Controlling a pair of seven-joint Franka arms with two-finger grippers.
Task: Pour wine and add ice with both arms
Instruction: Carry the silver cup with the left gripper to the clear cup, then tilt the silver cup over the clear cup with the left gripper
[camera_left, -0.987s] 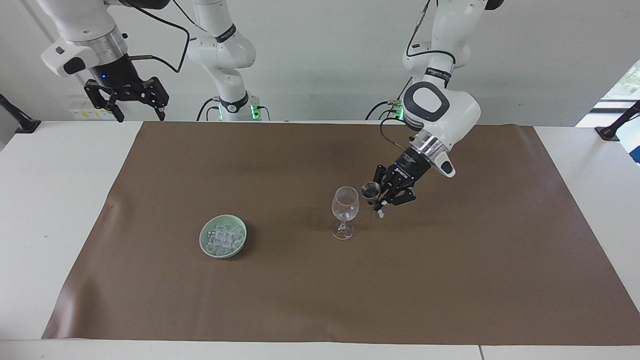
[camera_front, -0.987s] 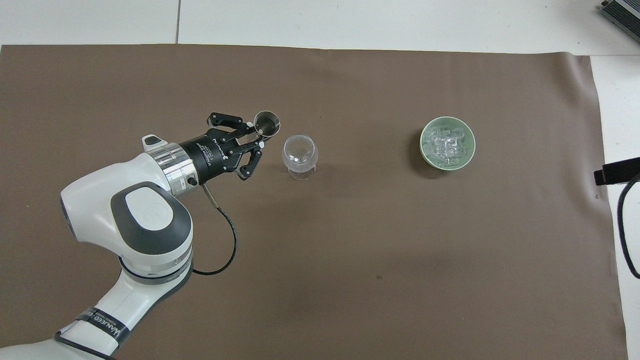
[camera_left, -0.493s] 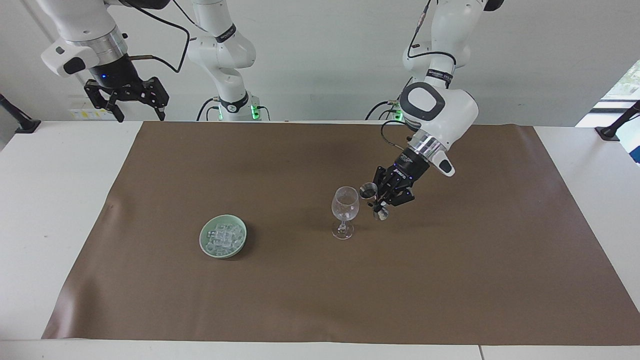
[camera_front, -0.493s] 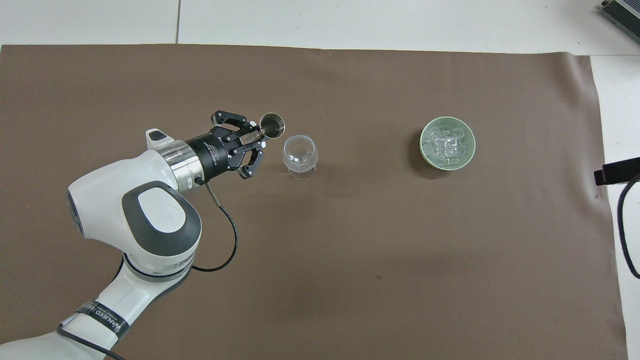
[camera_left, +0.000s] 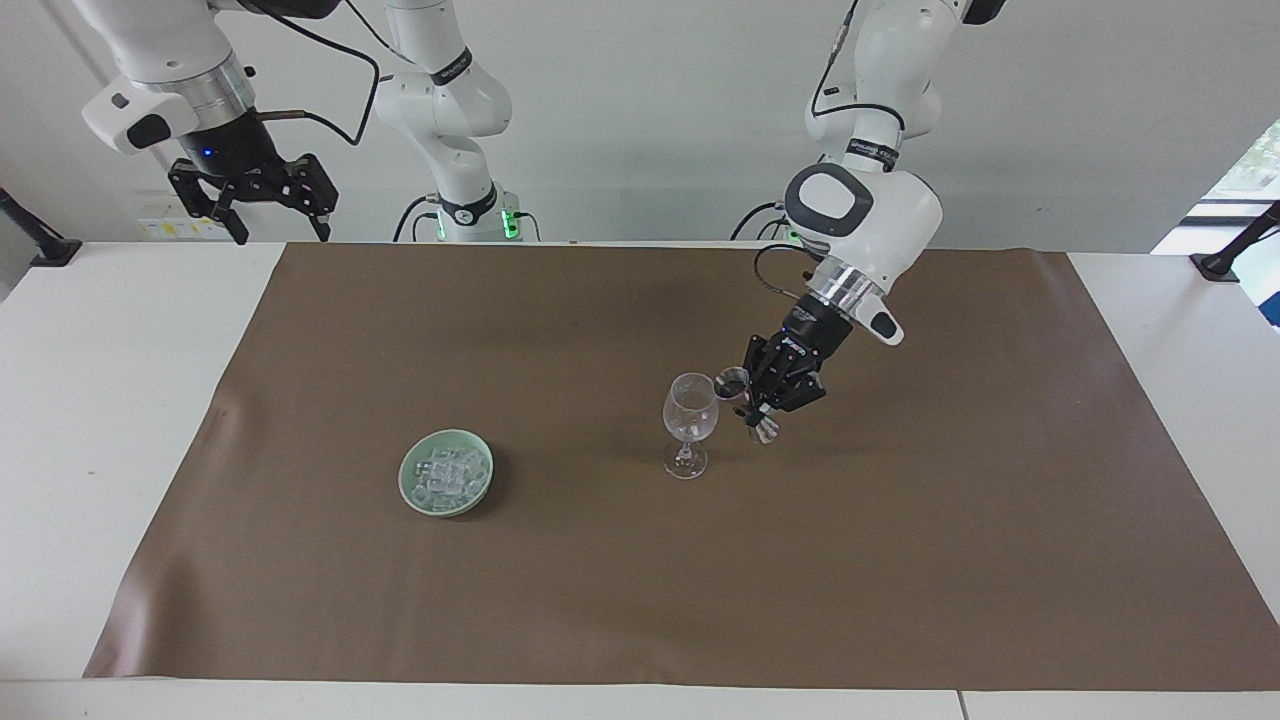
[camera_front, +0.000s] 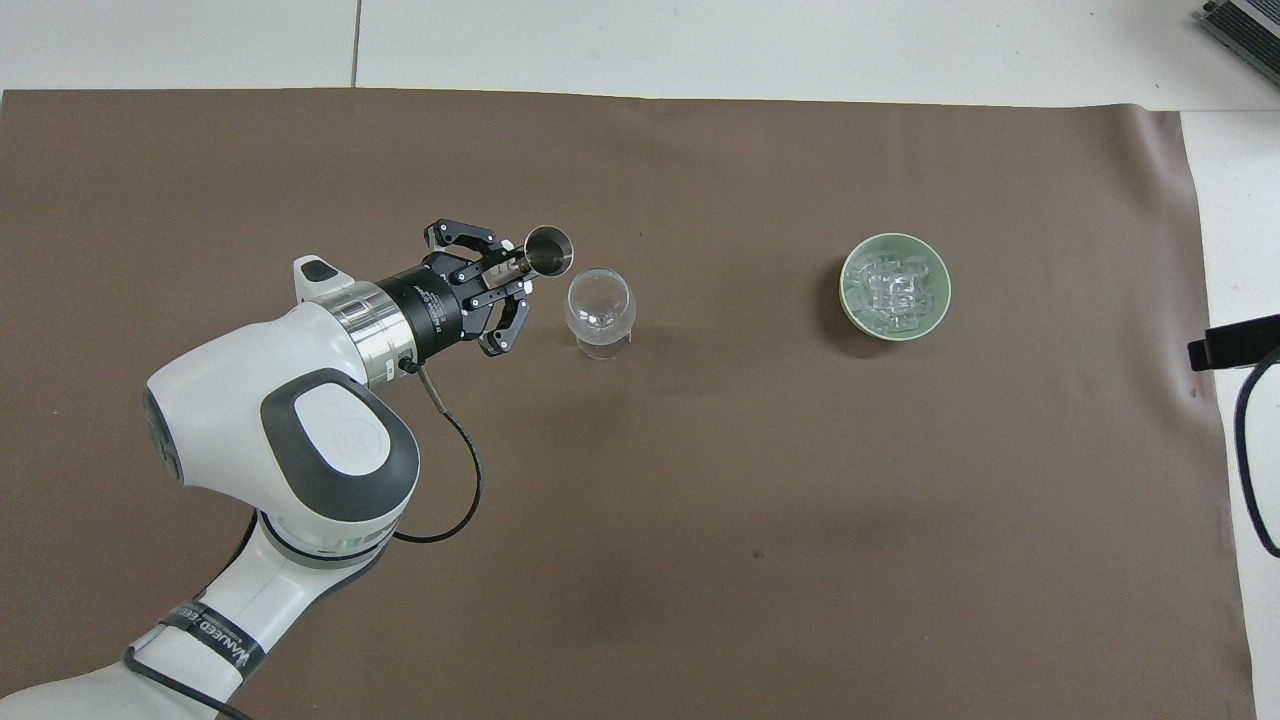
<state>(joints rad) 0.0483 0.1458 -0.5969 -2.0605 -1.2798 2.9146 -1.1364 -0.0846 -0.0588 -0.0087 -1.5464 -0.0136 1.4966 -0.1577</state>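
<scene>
Jigger (camera_left: 737, 381) sits clenched in left gripper (camera_left: 764, 407), raised just beside the rim of the wine glass (camera_left: 690, 424), on the side toward the left arm's end of the surface. Its long axis runs tilted, upper mouth leaning toward the glass bowl; mouth not yet over the bowl. Likely next: shift across the rim and tip further. Glass stands upright on the brown mat (camera_left: 900, 560). Ice (camera_left: 446, 478) lies heaped in a green dish (camera_left: 411, 475) toward the right arm's end, well apart. Right gripper (camera_left: 268, 210) waits high, fingers spread, holding nothing.
</scene>
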